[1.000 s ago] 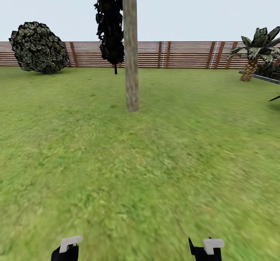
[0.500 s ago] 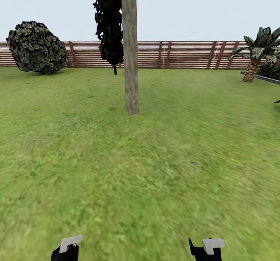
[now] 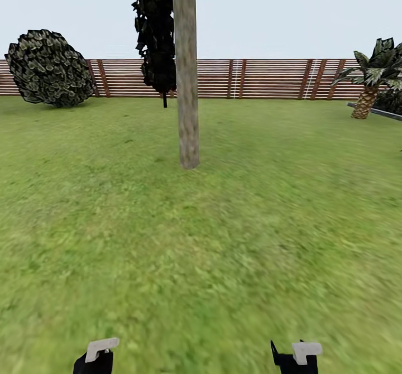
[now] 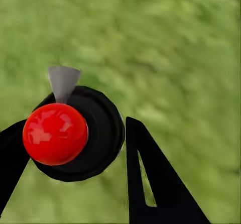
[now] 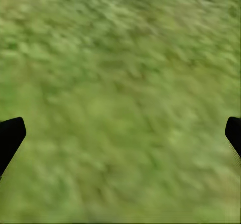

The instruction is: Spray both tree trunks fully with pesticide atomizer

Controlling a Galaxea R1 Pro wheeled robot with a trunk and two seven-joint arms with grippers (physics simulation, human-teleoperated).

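The pesticide atomizer [image 4: 75,133], a black round body with a red ball top and a grey nozzle, sits between the black fingers of my left gripper [image 4: 75,158], which is shut on it above the grass. In the head view one tree trunk [image 3: 187,84], pale grey-beige and thick, rises from the lawn ahead, slightly left of centre and some way off. My left gripper [image 3: 94,358] and right gripper [image 3: 293,358] hang low at the bottom edge. The right gripper [image 5: 120,133] is open over bare grass, with nothing between its fingers.
Green lawn [image 3: 223,240] stretches to a brown slatted fence [image 3: 262,78]. A dark narrow tree [image 3: 156,33] stands behind the trunk, a round bush [image 3: 50,68] at the far left, and a small palm [image 3: 371,81] with a dark ledge at the far right.
The whole head view has shifted a little as the camera moved: the trunk's base sits slightly lower, the bush further left, the palm further right. Both grippers hold the same pose.
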